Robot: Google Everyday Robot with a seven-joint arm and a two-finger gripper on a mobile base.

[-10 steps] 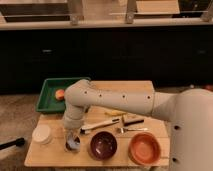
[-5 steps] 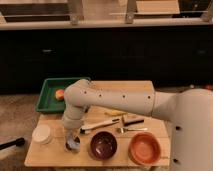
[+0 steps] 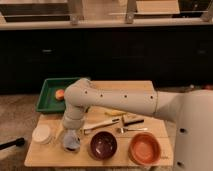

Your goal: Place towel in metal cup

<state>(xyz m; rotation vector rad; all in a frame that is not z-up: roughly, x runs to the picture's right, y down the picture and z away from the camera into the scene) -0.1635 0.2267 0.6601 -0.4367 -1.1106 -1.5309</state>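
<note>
The gripper point(image 3: 70, 136) hangs at a slant over the shiny metal cup point(image 3: 70, 142) at the front left of the wooden bench point(image 3: 50, 156), exactly where it was half a second ago; I cannot tell its grip. The light grey-blue towel point(image 3: 71, 145) seems bunched inside the cup, so placement looks nearly done. The green tray point(image 3: 46, 97) holds an orange object point(image 3: 60, 93); the dark maroon bowl point(image 3: 103, 145) and orange bowl point(image 3: 144, 148) look empty.

- We see warm, dim light on the wooden table point(image 3: 145, 87).
- Behind the table, everything looks dark.
- The gripper point(image 3: 70, 140), low over the table's front left, looks blurry.
</note>
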